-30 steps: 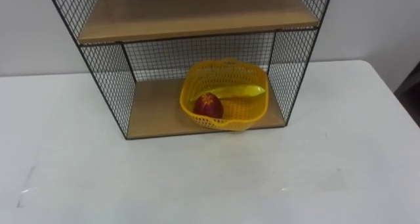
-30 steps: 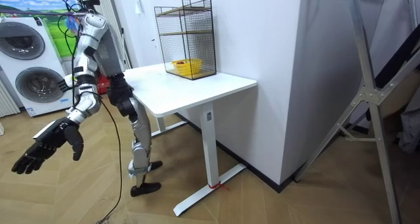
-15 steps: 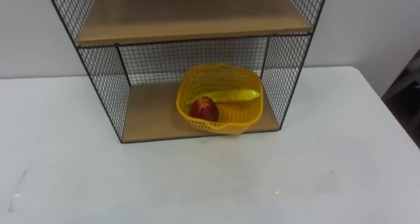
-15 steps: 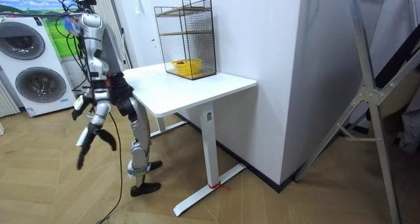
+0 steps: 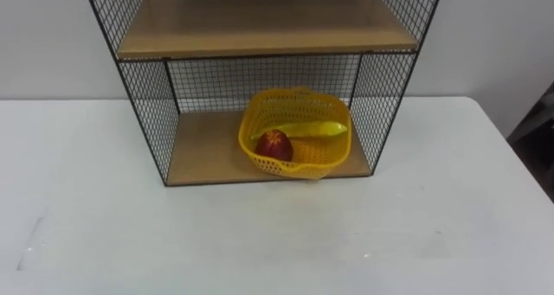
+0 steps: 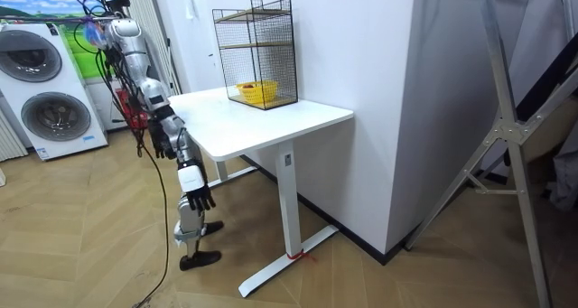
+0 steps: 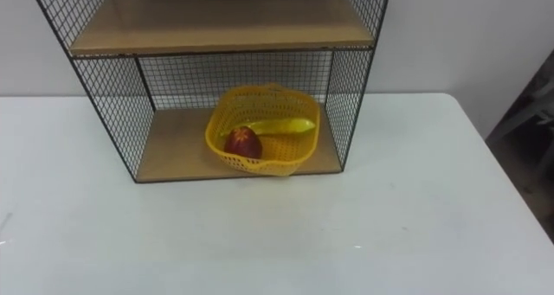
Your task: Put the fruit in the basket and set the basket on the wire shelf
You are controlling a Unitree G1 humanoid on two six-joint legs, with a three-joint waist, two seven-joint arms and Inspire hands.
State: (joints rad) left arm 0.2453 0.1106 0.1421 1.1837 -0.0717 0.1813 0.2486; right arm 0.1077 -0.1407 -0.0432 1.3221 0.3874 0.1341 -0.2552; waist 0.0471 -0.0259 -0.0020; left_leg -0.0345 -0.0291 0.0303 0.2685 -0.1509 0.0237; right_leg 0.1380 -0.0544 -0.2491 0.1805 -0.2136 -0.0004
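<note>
On the desk [image 5: 450, 230], far side: wire shelf [image 5: 145, 122], its lower board [image 5: 203, 152] carrying the basket [image 5: 313, 162] right of centre, apple [image 5: 274, 144] at its left, banana [image 5: 313, 129] lying to the right. Basket judged light, stiff plastic; grip the rim. Low beside the desk hangs the right hand [image 6: 200, 198], fingers loose, empty.

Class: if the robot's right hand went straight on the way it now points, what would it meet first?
The right hand hangs pointing mostly down beside the table, so it would probably meet the wooden floor first, close to where the robot stands; depth is unclear.
</note>
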